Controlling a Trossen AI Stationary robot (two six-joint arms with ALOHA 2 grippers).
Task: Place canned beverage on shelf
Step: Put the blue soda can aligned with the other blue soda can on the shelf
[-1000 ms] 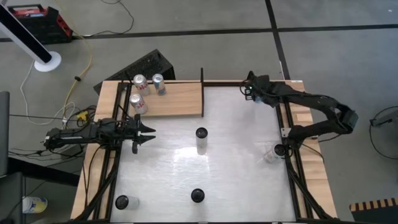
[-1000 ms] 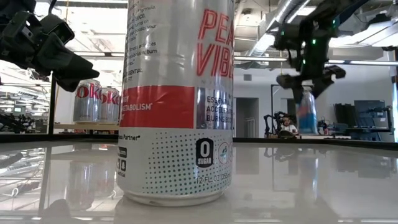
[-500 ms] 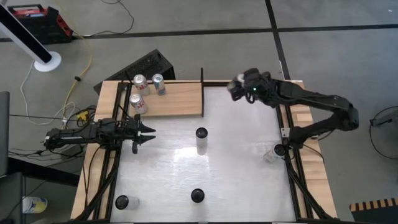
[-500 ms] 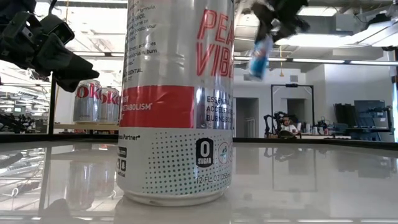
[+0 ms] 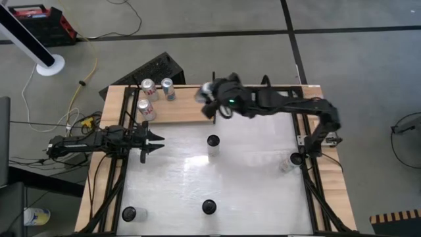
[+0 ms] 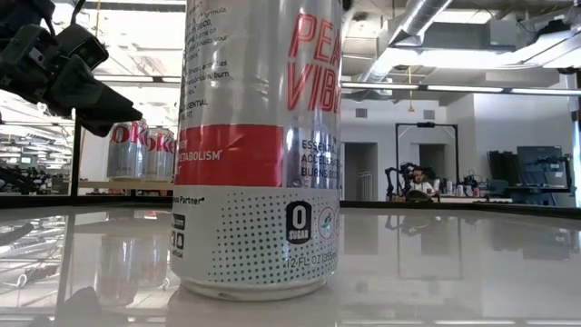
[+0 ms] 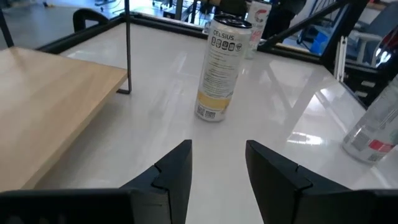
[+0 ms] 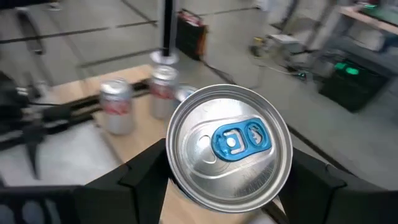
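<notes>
- Three cans (image 5: pixel 150 97) stand at the far left of the shelf (image 5: pixel 184 105) when you look down from the high view. Your right gripper (image 5: pixel 212 99) reaches over the shelf's right end, pinching a canned beverage (image 5: pixel 206 89). The left gripper (image 5: pixel 155 143) waits at the table's left edge, just in front of the shelf, fingers parted and empty. Four more cans stand on the white tabletop (image 5: pixel 250 178), one of them near the centre (image 5: pixel 212 146).
- One big silver can (image 6: pixel 261 145) fills the low view. The left gripper (image 6: pixel 109 100) hangs at upper left, with two red-and-silver cans (image 6: pixel 142 150) on the shelf behind it.
- Two dark fingers (image 7: pixel 180 168) of your left gripper stand spread in the left wrist view, nothing between them. Ahead you see a Celsius can (image 7: pixel 222 67) upright on the white top, the light-wood shelf (image 7: pixel 50 112) beside it.
- One can top with a blue tab (image 8: pixel 230 146) fills the right wrist view, clamped between that gripper's fingers (image 8: pixel 146 180). Below it lie the shelf (image 8: pixel 149 149) and its three cans (image 8: pixel 117 106).
</notes>
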